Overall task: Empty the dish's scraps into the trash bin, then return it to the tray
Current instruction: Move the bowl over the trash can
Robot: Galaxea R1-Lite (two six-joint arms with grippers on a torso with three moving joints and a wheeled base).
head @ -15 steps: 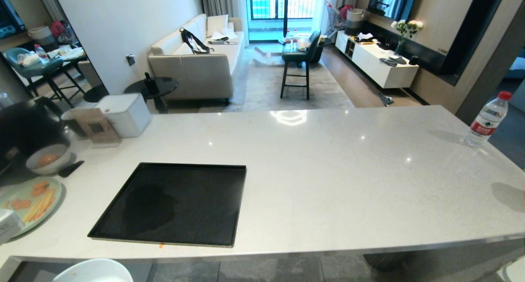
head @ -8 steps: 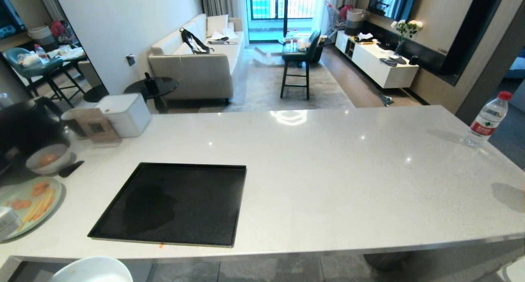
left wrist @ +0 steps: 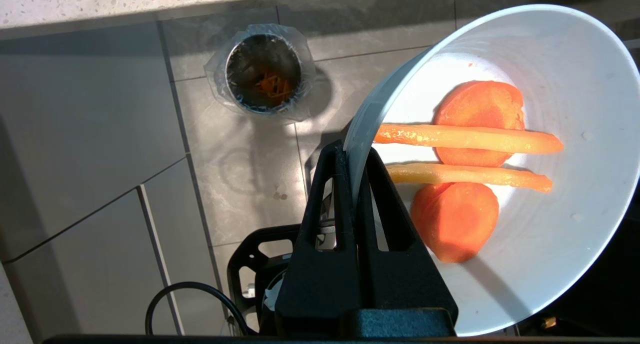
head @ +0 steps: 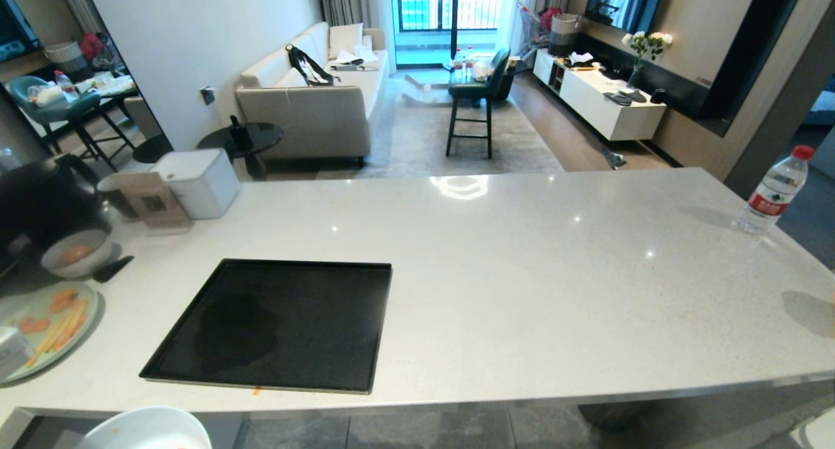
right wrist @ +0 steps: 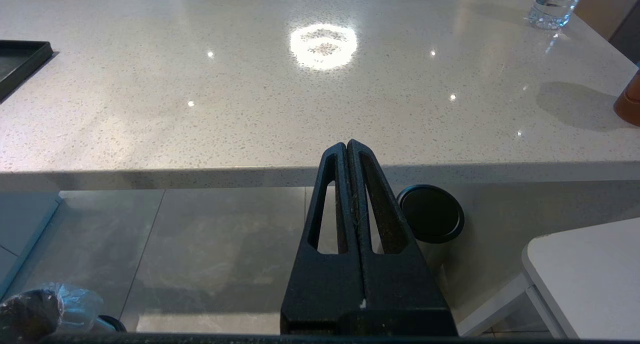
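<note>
My left gripper is shut on the rim of the dish, a white glossy bowl held out beyond the counter's front edge, over the floor. The scraps lie inside it: two orange slices and two pale sticks. The trash bin, shiny metal with a clear liner, stands on the floor tiles below, off to one side of the dish, with orange bits inside. Only the dish's rim shows at the head view's bottom left. The black tray lies empty on the counter. My right gripper is shut and parked higher than the counter top.
At the counter's left are a pale-green plate of orange and yellow pieces, a greyish bowl and a white box. A water bottle stands far right. A dark bin with a black top stands under the counter.
</note>
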